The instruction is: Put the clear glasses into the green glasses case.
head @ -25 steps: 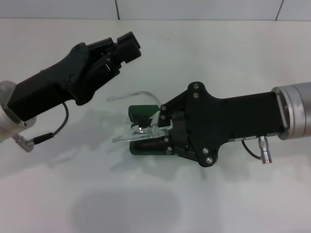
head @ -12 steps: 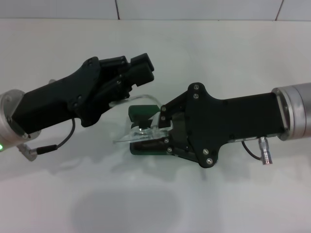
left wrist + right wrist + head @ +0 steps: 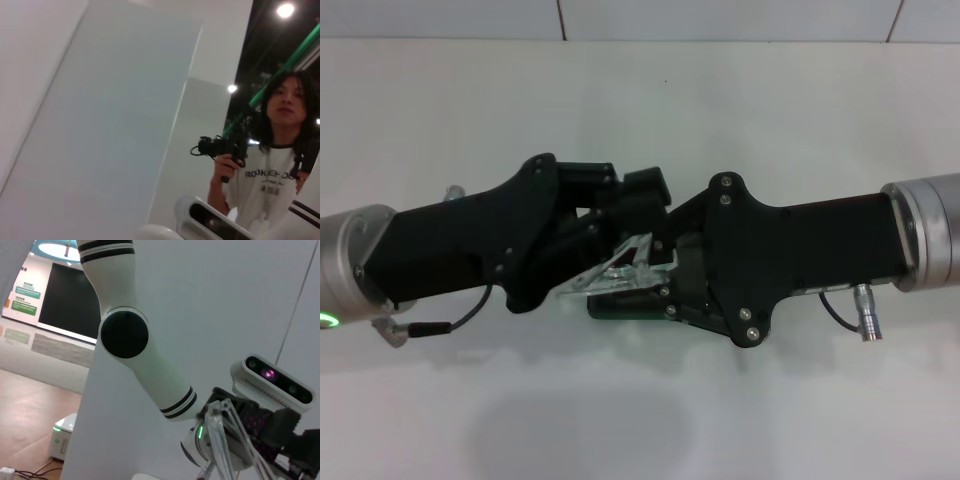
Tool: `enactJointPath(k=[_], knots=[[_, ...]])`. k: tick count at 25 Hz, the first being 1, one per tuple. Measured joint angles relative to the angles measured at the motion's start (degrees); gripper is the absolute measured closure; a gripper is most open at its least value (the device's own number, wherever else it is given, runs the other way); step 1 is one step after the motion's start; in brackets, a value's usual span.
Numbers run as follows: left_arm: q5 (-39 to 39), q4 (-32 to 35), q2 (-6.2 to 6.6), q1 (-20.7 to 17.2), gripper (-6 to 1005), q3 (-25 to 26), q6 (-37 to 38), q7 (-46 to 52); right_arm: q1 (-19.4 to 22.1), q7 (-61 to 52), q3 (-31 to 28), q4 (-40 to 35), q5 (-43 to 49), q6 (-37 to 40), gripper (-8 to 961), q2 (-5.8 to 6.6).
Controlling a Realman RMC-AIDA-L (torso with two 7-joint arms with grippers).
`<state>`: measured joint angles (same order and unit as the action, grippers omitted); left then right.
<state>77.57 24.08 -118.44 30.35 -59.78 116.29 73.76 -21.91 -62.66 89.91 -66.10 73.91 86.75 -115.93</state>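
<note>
Counter (image 3: 640, 420): plain white, matte, soft shadows on it. White wall panels (image 3: 720, 18) behind, split by thin dark vertical seams.

Left wrist view: tall pale wall panels (image 3: 100, 125); dark ceiling with round lights (image 3: 285, 10); green pipe (image 3: 295, 55) running aslant; a person (image 3: 270, 170) in a white printed T-shirt holding a black handheld device (image 3: 222, 147).

Right wrist view: grey-white wall (image 3: 225, 300) with one dark seam; brown floor (image 3: 30, 410); dark opening (image 3: 70, 295) beside a green sign (image 3: 26, 299); round ceiling lamp (image 3: 55, 250); small white unit with green light (image 3: 62, 436) on the floor.
</note>
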Motion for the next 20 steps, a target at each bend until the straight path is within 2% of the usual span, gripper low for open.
enactJointPath(k=[13, 20], knots=[[-2.91, -0.48, 0.08, -0.96, 844, 1.26, -0.13, -0.12, 0.24, 0.13, 0.08, 0.0, 0.0, 0.33, 834, 0.0], [-1.56, -0.13, -0.01, -0.77, 844, 0.14, -0.07, -0.11, 0.5, 0.29, 0.01, 0.0, 0.0, 0.65, 834, -0.06]])
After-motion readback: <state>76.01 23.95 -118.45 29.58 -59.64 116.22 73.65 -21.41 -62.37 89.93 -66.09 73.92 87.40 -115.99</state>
